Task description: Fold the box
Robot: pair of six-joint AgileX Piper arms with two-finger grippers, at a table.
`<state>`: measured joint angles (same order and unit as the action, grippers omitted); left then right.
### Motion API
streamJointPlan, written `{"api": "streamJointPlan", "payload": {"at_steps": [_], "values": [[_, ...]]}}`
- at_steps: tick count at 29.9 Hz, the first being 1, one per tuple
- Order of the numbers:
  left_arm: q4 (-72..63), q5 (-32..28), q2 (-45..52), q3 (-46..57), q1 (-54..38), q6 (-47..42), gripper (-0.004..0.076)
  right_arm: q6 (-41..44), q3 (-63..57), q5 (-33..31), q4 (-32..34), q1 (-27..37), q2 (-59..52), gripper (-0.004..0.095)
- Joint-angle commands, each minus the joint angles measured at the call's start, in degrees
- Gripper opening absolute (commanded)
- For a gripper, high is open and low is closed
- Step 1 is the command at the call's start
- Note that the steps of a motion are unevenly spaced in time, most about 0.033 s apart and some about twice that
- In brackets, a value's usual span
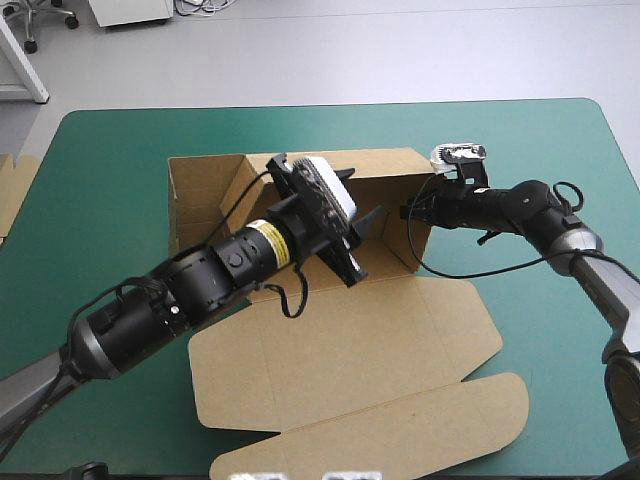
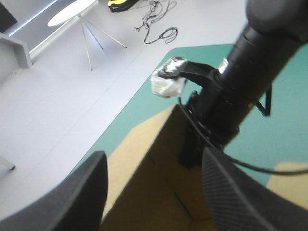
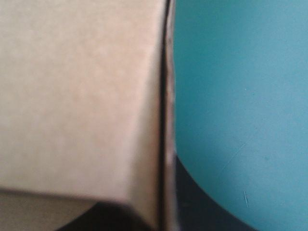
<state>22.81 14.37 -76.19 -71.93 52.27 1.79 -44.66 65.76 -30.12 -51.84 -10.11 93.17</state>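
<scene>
Here the brown box of cut board (image 1: 340,350) lies at the middle of the table (image 1: 110,180), on its teal-green cover. The box's far half stands as an open tray: a back wall and the right side wall are raised, while the left end is open, with its flap sticking outward. Its near half, the lid with its rounded tuck flaps, lies flat toward the table's near edge. The board looks clean and stiff, with sharp creases and no tear that can be seen.

The right gripper (image 1: 408,212), a pair of broad black fin-shaped fingers, is clenched on the top edge of the tray's right wall. Its own wrist view shows the board's edge running between the fingers. The left gripper (image 1: 355,215) hangs over the inside of the tray with its fingers (image 2: 82,192) spread wide, grasping nothing. In the left wrist view the right wall and the other gripper stand ahead, between those fingers.

The step in hand seems to be closing the left end while the right wall is held steady. To do it well, the right gripper should hold the wall firmly without crushing its edge. The left gripper should fold the left flap in gently, so that the tray does not slide on the cover.

A strip of more brown board (image 1: 12,190) shows at the table's left edge, well apart from the box.
</scene>
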Motion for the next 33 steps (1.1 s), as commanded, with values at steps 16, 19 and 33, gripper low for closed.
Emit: {"api": "streamJointPlan", "payload": {"at_steps": [16, 19, 33], "values": [[-11.8, 16.2, 2.8, -15.7, -34.1, -0.6, 0.0407, 5.6, 1.4, -1.1, 6.0, 0.0, -2.3, -0.0013], [-14.3, 19.4, 3.2, -15.7, -41.2, -0.3, 0.0407, 6.9, 1.4, -1.1, 7.4, 0.0, -2.3, -0.0013], [-31.6, 21.6, 2.5, -11.7, -72.4, 4.8, 0.0365, 13.4, 2.3, -3.4, 15.4, 0.0, -2.3, -0.0013]]}}
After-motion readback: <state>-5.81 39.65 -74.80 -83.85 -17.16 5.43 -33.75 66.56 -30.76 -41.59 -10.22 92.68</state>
